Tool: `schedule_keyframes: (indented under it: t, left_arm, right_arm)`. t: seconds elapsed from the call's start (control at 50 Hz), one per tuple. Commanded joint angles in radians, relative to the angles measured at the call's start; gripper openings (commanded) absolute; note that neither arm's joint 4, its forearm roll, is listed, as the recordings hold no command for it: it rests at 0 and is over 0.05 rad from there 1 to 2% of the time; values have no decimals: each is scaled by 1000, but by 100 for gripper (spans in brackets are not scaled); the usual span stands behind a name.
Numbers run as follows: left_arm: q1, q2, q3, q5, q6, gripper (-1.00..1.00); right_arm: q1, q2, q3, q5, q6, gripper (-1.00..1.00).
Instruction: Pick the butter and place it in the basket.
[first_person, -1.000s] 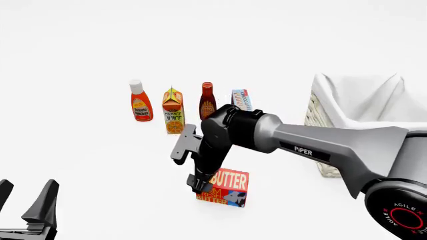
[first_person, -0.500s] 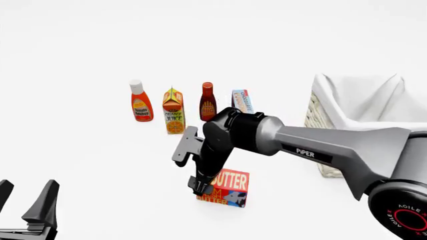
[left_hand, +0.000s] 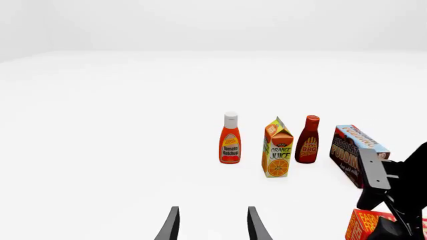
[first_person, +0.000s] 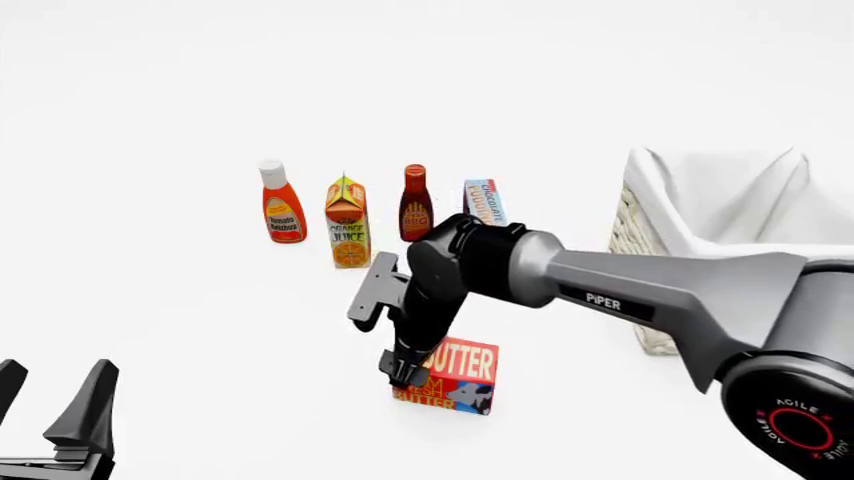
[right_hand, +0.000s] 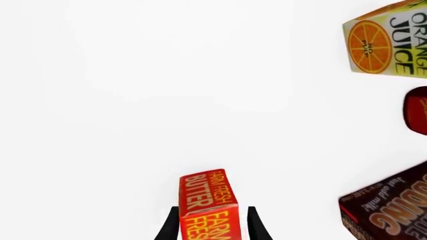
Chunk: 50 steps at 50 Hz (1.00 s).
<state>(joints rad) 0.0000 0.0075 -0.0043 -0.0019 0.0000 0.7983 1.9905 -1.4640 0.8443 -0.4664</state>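
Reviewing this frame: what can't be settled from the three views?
- Contact of the right gripper jaws with the red-orange butter box: cut off by the right wrist view's edge; hidden by the arm in the front view.
- Inside of the cream wicker basket: hidden by its cloth lining and the frame edge.
- Small print on the blue-and-brown pudding box: too small.

The butter (first_person: 458, 375) box looks like smooth printed card. The basket (first_person: 638, 240) is rough woven wicker with soft white cloth.
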Motion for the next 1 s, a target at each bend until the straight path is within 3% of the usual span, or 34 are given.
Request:
schedule_keyframes:
  t: [0.02,0.6,0.7,0.8,0.82,0.86,0.9,1.0]
  left_arm:
    - [0,0,0,0,0,100]
    - [0,0,0,0,0,100]
    - [0,0,0,0,0,100]
    - [0,0,0,0,0,100]
    - [0,0,0,0,0,100]
    - [0,0,0,0,0,100]
    - [0,0,0,0,0,100]
    - [0,0,0,0,0,100]
  right_arm:
    - [-14,24,-19,5,-13,100]
    - [-32,89,-81,16,-36,100]
    - [-29,96,-85,13,-34,100]
    - [9,69,-40,-26,4,100]
    - [42,38,3,-63,29,-100]
    - [51,32,5,-80,51,-100]
    - [114,-33,93,-122,99,-100]
    - [139,-66,125,-139,124,-100]
